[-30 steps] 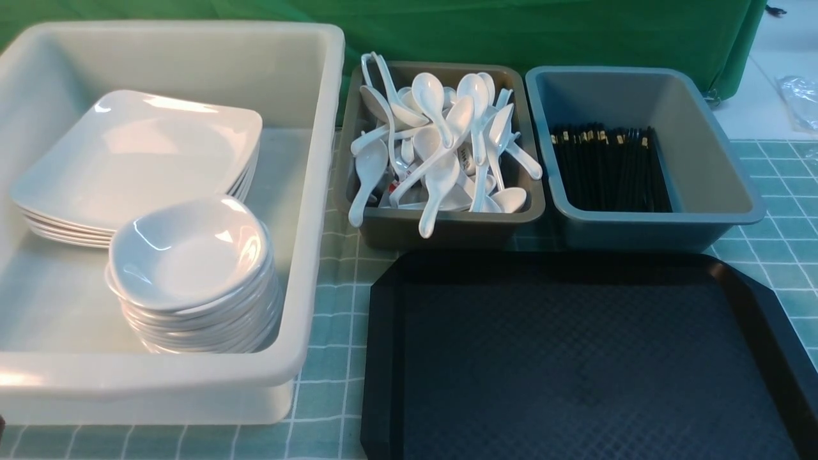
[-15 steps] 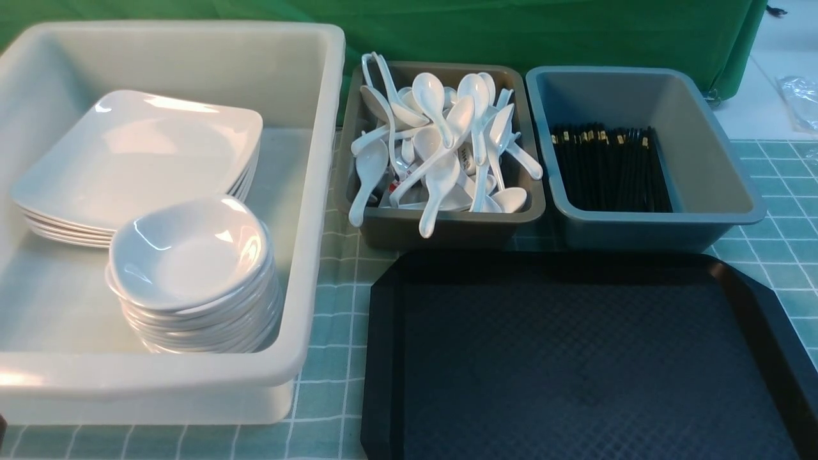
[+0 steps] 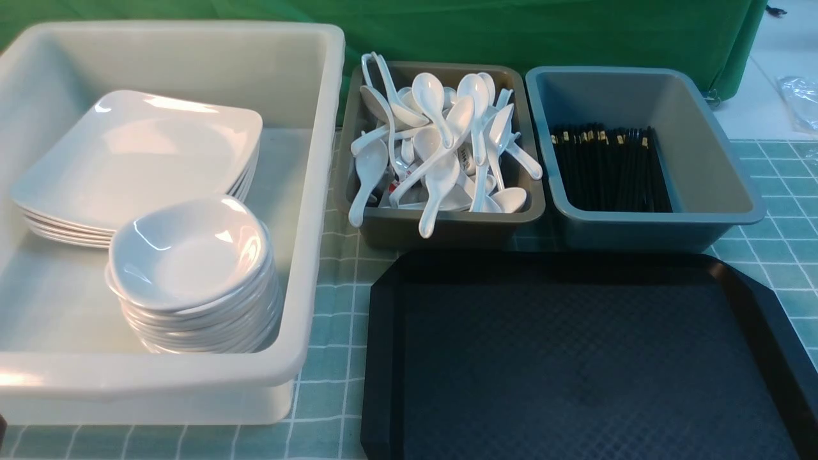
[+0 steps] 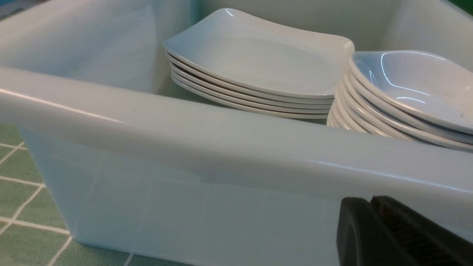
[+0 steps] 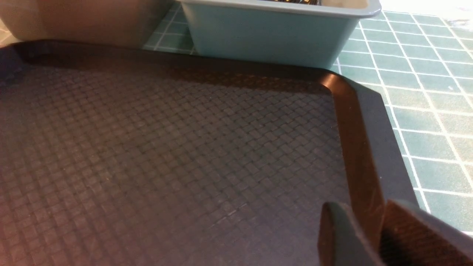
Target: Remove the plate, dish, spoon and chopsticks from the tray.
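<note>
Left end effector (image 4: 371, 207) sits pinched shut outside the white tub (image 3: 307, 191) that's got the plate (image 3: 137, 156) and dish (image 3: 185, 252) stacks, spoon (image 3: 431, 96) pile and chopsticks (image 3: 607, 166) in the next tubs, tray (image 3: 383, 358) bare, right end effector (image 5: 373, 225) slightly parted over the tray's rim, holding nothing.

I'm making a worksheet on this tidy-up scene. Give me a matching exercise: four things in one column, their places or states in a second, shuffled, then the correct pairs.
Things
1. stack of plates
2. spoons
3. chopsticks
4. tray

Places or states
A. in the blue-grey tub
B. nothing lying on it
C. in the white tub, behind the stack of dishes
D. heaped in the brown-grey tub

Pairs: 1-C, 2-D, 3-A, 4-B
</note>
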You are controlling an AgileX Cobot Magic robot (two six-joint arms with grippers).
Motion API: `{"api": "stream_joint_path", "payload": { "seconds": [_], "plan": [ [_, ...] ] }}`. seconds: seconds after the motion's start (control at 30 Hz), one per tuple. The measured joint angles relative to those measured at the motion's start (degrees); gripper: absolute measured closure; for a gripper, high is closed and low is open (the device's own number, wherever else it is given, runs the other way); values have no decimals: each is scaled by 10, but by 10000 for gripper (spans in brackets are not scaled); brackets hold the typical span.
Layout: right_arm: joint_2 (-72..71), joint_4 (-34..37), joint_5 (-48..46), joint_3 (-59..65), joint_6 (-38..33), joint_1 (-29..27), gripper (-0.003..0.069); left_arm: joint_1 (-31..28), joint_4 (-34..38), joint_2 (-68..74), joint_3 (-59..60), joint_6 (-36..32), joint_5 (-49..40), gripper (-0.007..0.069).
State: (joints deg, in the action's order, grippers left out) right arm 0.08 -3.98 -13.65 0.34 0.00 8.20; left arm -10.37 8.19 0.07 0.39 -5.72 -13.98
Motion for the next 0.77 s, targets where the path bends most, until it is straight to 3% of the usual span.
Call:
{"api": "stream_joint_path", "payload": {
  "seconds": [0.77],
  "plan": [
    [0, 0, 0, 0, 0, 0, 419, 0, 0, 0, 0, 0, 0, 608]
  ]
}}
